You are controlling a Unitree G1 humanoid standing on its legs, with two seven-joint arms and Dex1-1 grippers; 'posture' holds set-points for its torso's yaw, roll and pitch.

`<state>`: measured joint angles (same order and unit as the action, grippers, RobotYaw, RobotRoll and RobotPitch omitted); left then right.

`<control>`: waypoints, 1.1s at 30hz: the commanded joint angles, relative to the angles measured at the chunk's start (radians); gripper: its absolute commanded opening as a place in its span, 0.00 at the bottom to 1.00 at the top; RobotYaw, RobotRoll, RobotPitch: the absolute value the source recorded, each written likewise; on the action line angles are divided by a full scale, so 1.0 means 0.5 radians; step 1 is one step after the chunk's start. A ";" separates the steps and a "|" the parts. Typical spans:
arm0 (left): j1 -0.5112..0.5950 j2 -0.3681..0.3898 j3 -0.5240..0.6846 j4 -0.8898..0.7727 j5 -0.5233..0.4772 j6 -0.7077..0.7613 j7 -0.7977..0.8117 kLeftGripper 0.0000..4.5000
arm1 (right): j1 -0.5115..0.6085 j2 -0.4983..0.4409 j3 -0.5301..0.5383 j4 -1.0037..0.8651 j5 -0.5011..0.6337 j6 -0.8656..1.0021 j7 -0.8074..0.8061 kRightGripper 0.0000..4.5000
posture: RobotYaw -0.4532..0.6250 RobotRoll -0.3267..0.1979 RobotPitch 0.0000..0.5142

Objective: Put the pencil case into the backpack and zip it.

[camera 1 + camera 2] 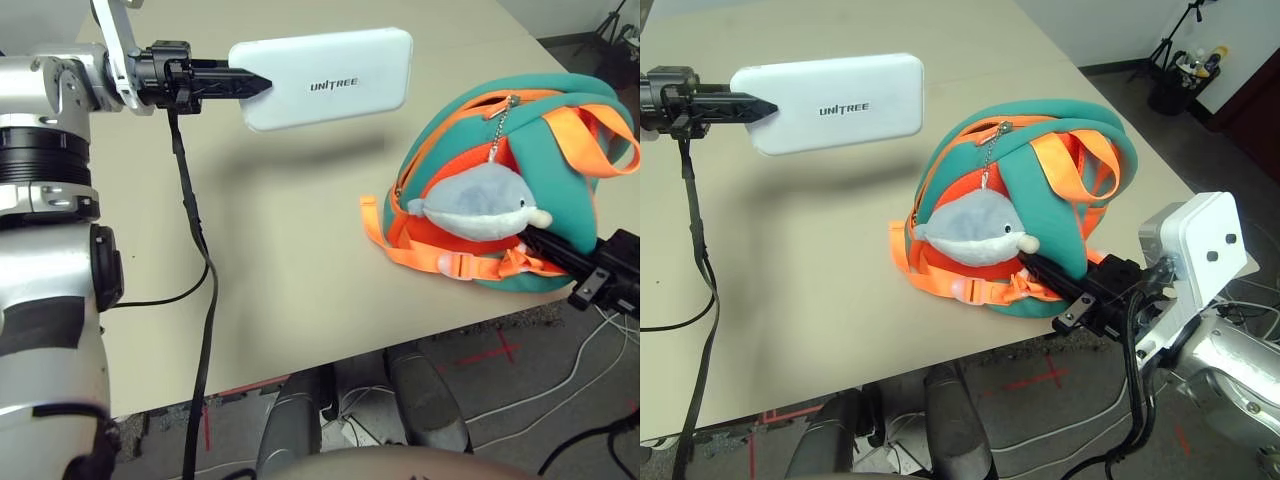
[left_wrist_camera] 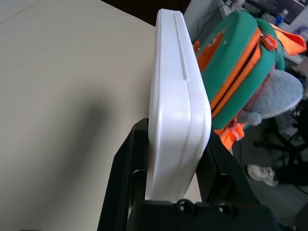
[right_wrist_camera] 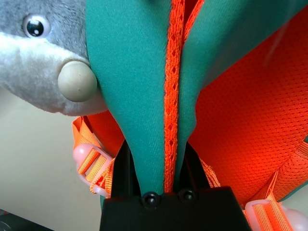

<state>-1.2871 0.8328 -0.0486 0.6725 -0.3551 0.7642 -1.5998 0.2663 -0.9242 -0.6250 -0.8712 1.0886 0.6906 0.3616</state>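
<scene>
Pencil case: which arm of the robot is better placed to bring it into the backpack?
Likely the left: its fingers already hold the pencil case above the table, while the right pinches the backpack.

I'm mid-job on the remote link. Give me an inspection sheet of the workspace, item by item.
Surface: pale table, a soft shadow under the raised case.
Pencil case: white, lettered UNITREE, held clear of the table.
Backpack: teal and orange, on the table near its edge, plush dolphin attached.
Clutter: nothing seen on the table.
Left hand: closed on the case.
Right hand: closed on a teal strap of the backpack.
Cables: black one hanging from the left wrist; pale ones on the floor.
Surroundings: tripod beyond the table.
</scene>
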 commanded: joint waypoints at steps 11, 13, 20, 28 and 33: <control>0.023 0.210 -0.057 -0.238 -0.144 -0.032 -0.029 0.32 | 0.025 0.135 0.161 0.149 -0.285 -0.075 0.144 0.11 | 0.22 0.62 0.35; 0.079 0.269 -0.068 -0.359 -0.264 0.031 -0.029 0.32 | -0.015 0.130 0.196 0.181 -0.307 -0.077 0.163 0.11 | 0.23 0.62 0.35; 0.206 0.412 -0.086 -0.605 -0.489 0.093 -0.029 0.32 | -0.106 0.125 0.255 0.301 -0.394 -0.090 0.260 0.11 | 0.25 0.62 0.35; 0.207 0.391 -0.092 -0.631 -0.476 0.061 -0.029 0.32 | -0.165 0.135 0.278 0.382 -0.469 -0.105 0.326 0.11 | 0.25 0.62 0.34; 0.179 0.366 -0.134 -0.603 -0.482 0.028 -0.029 0.32 | -0.159 0.159 0.263 0.388 -0.496 -0.111 0.335 0.11 | 0.24 0.62 0.33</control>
<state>-1.1761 1.0104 -0.1108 0.3670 -0.5897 0.7939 -1.6051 0.1733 -0.8510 -0.4957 -0.6889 0.8571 0.6257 0.5246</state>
